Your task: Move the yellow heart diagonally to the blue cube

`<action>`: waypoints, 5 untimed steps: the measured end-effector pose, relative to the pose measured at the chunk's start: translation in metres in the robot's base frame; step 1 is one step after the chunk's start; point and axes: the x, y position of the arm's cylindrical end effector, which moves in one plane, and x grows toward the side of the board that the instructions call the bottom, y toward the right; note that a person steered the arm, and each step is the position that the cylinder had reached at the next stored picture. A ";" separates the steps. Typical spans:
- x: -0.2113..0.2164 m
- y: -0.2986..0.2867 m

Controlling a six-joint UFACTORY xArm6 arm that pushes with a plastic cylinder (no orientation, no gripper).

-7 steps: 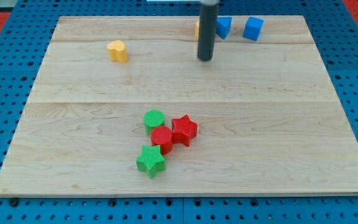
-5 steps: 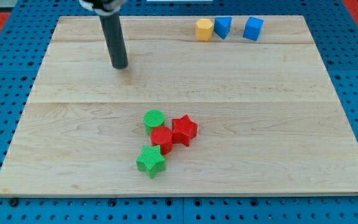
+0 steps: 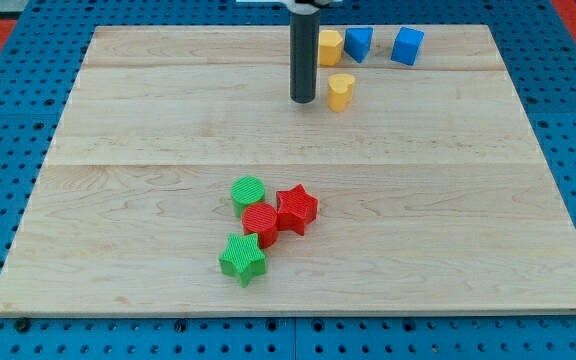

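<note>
The yellow heart [image 3: 340, 91] lies near the view's top, a little right of centre. My tip [image 3: 303, 99] stands just to its left, a small gap apart. Above the heart sits a row of three blocks: a yellow hexagonal block [image 3: 329, 46], a blue block [image 3: 359, 43] and the blue cube [image 3: 406, 46] at the right end. The heart is below and to the left of the blue cube.
A cluster lies below the board's centre: a green round block [image 3: 249, 191], a red star [image 3: 296, 208], a red round block [image 3: 260, 220] and a green star [image 3: 243, 258]. The wooden board [image 3: 468, 220] rests on a blue pegboard.
The yellow heart has moved from the board's upper left to the right, below the yellow hexagonal block. My tip went left, then came back right with it.
</note>
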 end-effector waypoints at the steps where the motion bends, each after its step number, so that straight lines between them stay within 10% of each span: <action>1: -0.024 0.073; 3: 0.022 0.130; 5: -0.021 0.127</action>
